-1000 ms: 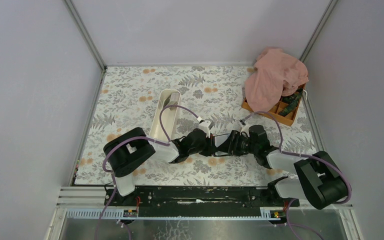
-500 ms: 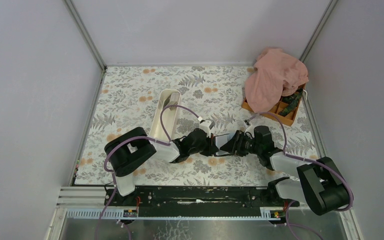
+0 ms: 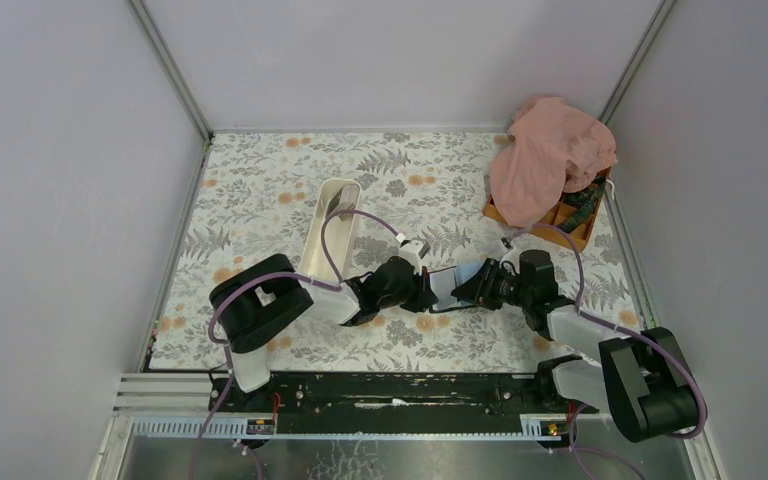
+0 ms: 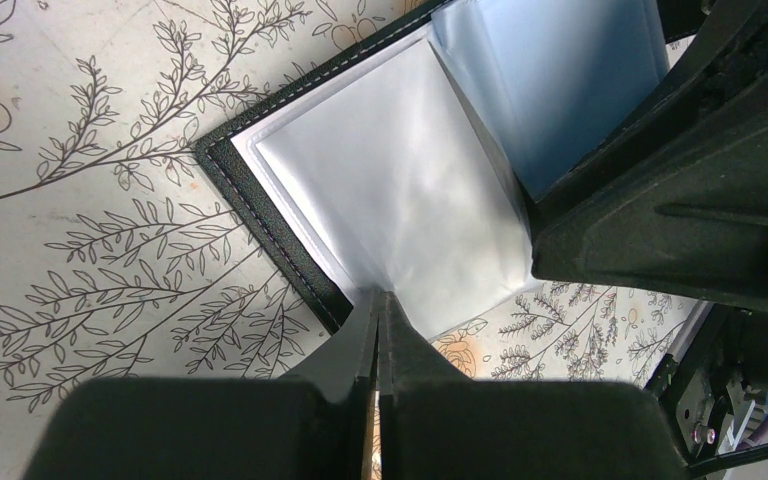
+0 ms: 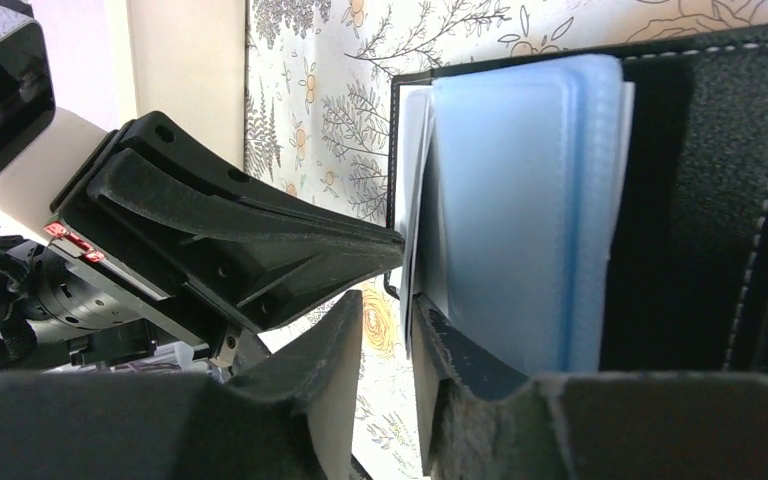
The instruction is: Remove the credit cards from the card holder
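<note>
The black card holder (image 3: 446, 283) lies open on the flowered table between my two grippers. In the left wrist view its black stitched cover (image 4: 260, 215) frames white and light blue glossy leaves. My left gripper (image 4: 380, 298) is shut, pinching the near edge of a white leaf; from above it (image 3: 423, 290) meets the holder's left side. My right gripper (image 5: 388, 305) stands with a narrow gap, a white leaf's edge hanging between its fingers and its right finger lying on the blue leaves (image 5: 520, 200). From above it (image 3: 467, 285) touches the holder's right side. No credit cards show apart from the leaves.
A long white tray (image 3: 325, 235) stands just behind the left arm. An orange compartment box (image 3: 563, 228) sits at the back right, half covered by a pink cloth (image 3: 550, 150). Grey walls close in both sides and the back.
The right arm has drawn back to the right, baring more of the holder between the grippers, and its jaws have narrowed. The left arm has stayed put.
</note>
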You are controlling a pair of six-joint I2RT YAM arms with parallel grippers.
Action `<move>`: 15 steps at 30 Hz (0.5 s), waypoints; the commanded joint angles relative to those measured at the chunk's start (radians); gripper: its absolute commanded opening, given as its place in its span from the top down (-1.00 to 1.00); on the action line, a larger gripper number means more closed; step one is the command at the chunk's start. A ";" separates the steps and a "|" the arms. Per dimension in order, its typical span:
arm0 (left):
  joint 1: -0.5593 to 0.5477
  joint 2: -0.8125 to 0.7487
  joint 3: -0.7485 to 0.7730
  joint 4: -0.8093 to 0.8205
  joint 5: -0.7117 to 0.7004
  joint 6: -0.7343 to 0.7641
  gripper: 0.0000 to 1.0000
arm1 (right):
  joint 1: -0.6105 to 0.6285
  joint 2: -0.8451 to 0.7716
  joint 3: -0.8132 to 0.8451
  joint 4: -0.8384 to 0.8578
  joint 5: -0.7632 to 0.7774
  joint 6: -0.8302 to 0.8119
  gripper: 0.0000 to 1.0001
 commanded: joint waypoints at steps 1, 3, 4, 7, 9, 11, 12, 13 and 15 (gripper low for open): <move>-0.007 0.055 -0.019 -0.127 -0.001 0.016 1.00 | -0.011 0.009 0.024 0.042 -0.053 -0.004 0.46; -0.006 0.056 -0.020 -0.127 0.001 0.014 1.00 | -0.010 0.019 0.020 0.054 -0.057 -0.001 0.59; -0.007 0.057 -0.020 -0.127 0.000 0.014 1.00 | -0.011 0.022 0.020 0.057 -0.058 0.000 0.65; -0.006 0.061 -0.017 -0.127 0.001 0.016 1.00 | -0.012 0.021 0.018 0.058 -0.059 -0.001 0.69; -0.007 0.063 -0.012 -0.129 0.003 0.016 1.00 | -0.014 0.014 0.019 0.050 -0.058 -0.001 0.63; -0.007 0.068 -0.007 -0.130 0.004 0.017 1.00 | -0.019 0.007 0.021 0.038 -0.058 -0.003 0.58; -0.007 0.072 -0.005 -0.130 0.006 0.017 1.00 | -0.022 0.002 0.021 0.031 -0.059 -0.005 0.57; -0.007 0.073 -0.003 -0.130 0.008 0.017 1.00 | -0.026 -0.002 0.022 0.024 -0.061 -0.007 0.57; -0.007 0.076 0.002 -0.129 0.011 0.017 1.00 | -0.036 -0.012 0.023 0.010 -0.061 -0.013 0.56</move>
